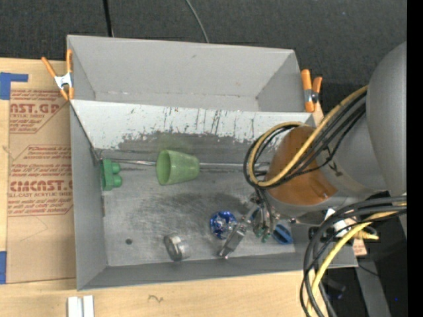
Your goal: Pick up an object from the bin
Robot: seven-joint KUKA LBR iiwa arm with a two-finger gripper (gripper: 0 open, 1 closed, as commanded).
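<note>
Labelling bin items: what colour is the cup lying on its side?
Pale green cup, camera view.

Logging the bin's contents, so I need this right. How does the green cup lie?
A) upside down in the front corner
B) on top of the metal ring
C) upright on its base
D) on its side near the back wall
D: the cup lies on its side on the floor of the bin, close under the back wall.
</note>
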